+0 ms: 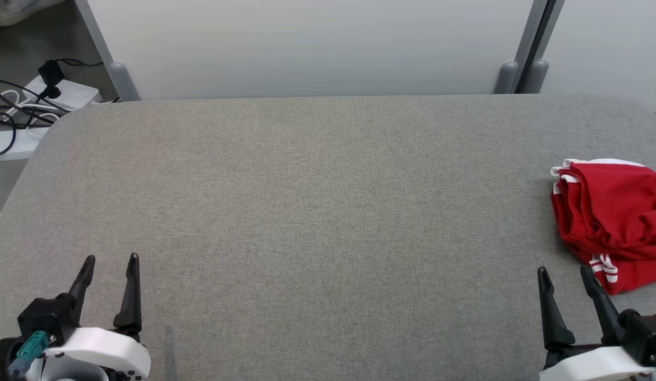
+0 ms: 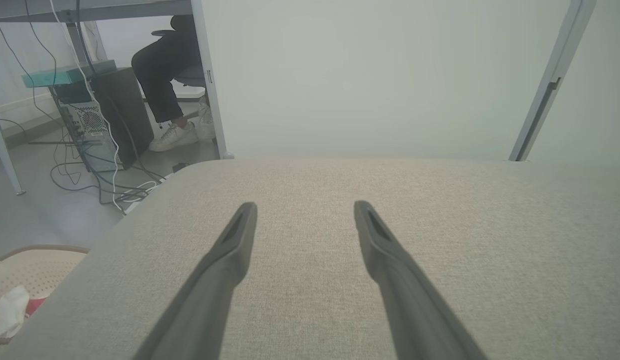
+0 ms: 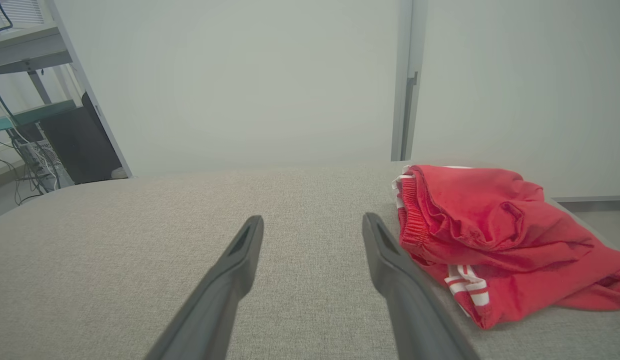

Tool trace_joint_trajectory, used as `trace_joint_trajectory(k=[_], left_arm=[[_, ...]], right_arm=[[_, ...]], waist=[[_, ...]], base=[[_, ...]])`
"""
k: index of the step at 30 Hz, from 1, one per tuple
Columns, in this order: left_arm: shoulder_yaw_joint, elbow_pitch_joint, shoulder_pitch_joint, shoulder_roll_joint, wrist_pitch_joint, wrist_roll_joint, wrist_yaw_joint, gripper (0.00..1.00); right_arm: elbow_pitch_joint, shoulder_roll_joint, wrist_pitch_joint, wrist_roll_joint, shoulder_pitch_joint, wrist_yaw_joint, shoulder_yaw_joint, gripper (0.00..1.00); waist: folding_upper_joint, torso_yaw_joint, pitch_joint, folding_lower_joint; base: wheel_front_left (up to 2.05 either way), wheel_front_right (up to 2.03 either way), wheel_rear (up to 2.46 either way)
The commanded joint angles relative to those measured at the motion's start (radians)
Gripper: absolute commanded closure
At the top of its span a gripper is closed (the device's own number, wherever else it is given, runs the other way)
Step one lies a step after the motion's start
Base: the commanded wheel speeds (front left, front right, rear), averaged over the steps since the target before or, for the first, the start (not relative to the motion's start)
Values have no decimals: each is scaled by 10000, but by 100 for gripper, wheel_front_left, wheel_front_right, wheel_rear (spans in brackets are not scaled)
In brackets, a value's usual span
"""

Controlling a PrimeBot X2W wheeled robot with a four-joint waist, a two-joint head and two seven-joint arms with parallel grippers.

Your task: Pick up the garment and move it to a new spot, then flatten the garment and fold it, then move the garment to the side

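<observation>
In the head view, the garment [image 1: 613,222] lay loosely folded at the grey table's [image 1: 317,211] right edge. It was red cloth with a ribbed waistband and white stripes. The left gripper [image 1: 111,258] stood wide open over the table's near left corner, and the right gripper [image 1: 564,270] stood wide open near the garment. In the left wrist view, the left gripper [image 2: 304,205] was spread above bare table. In the right wrist view, the right gripper [image 3: 313,217] gaped, with the folded garment [image 3: 490,235] just beside one finger; whether they touched was unclear.

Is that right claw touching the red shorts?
Cannot tell: in the right wrist view, one finger of the right gripper overlaps the red shorts; no gap shows.
</observation>
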State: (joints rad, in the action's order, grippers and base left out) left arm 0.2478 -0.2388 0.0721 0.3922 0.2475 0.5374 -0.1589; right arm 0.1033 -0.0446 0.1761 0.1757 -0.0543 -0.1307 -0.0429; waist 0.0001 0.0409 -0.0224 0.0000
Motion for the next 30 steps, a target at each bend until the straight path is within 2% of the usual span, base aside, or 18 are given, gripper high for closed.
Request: trace_joint_trajectory(k=[1,12,13,17,23,30], left_arm=[[-463,125,634,283,111,-27,57,0],[-556,-85,672,127,136,-148,173,0],[-90,-302,-10,-190,1,-84,126,100],[65,-682,-376,-664,-22,-36,135,100],[-115,-648,-349,-797,-197,483,267,100],[-320,-625,-303,-952,-397,1087,422,100]], right_arm=[[-249,-130,-19,-105,216,0,251,0],[-184,-121,-38,-135,293,0,322,0],[98,11,-9,-17,12,0,123,100],[549,132,-18,47,-156,0,191,100],[569,111,-144,753,-90,0,165,100],[633,87,-292,1571,20,0,132,100]], waist=[[-1,-2,-1,0],[-1,24,-27,0],[-1,23,-28,0],[-1,23,-29,0],[-1,1,4,22],[-1,-23,-3,0]], base=[[0,0,0],[0,0,0],[0,0,0],[0,0,0],[0,0,0],[0,0,0]])
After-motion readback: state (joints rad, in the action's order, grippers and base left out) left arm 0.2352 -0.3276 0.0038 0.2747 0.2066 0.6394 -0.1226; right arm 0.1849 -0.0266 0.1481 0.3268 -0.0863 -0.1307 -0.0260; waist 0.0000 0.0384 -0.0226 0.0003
